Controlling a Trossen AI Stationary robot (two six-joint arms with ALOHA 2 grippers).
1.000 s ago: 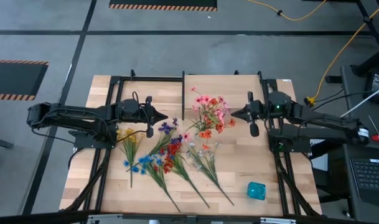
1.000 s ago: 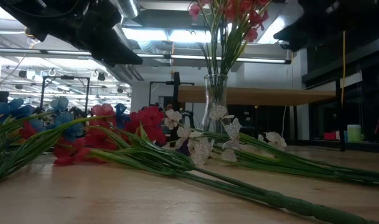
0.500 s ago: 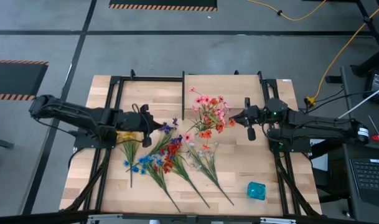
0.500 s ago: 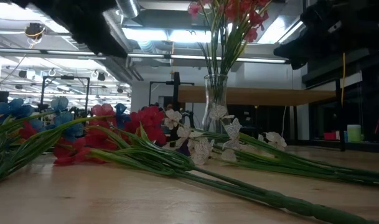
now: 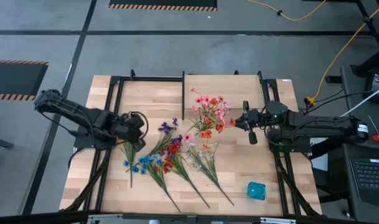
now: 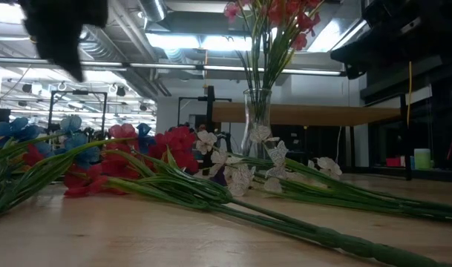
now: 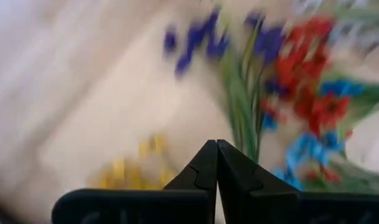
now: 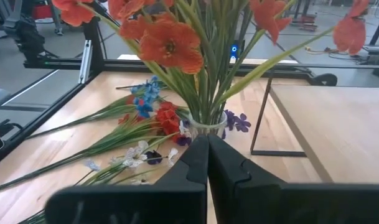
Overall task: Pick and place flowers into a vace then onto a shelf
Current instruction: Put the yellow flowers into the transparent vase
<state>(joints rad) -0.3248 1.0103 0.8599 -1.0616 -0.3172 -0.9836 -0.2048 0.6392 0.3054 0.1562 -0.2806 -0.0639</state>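
Glass vase: clear, upright near table centre, holds pink, red and orange blooms on green stems; stands just beside the shelf edge
Bouquet in vase: pink and orange heads spread wide seen from above
Loose flowers: red, blue, purple, white sprays lying flat on the tabletop in front of the vase, stems fanned toward the near edge
Yellow spray: lies apart at the left of the pile, right under the left gripper
Shelf: pale board on black posts at the back of the table, nothing on it
Left gripper: fingers pinched together, nothing between them, low over the yellow spray at the left end of the pile; wrist view blurred
Right gripper: fingers closed tight, empty, pointing at the vase from the right, near the blooms, not touching
Teal object: small, near front right corner, well apart from the flowers
Tabletop: butcher-block wood
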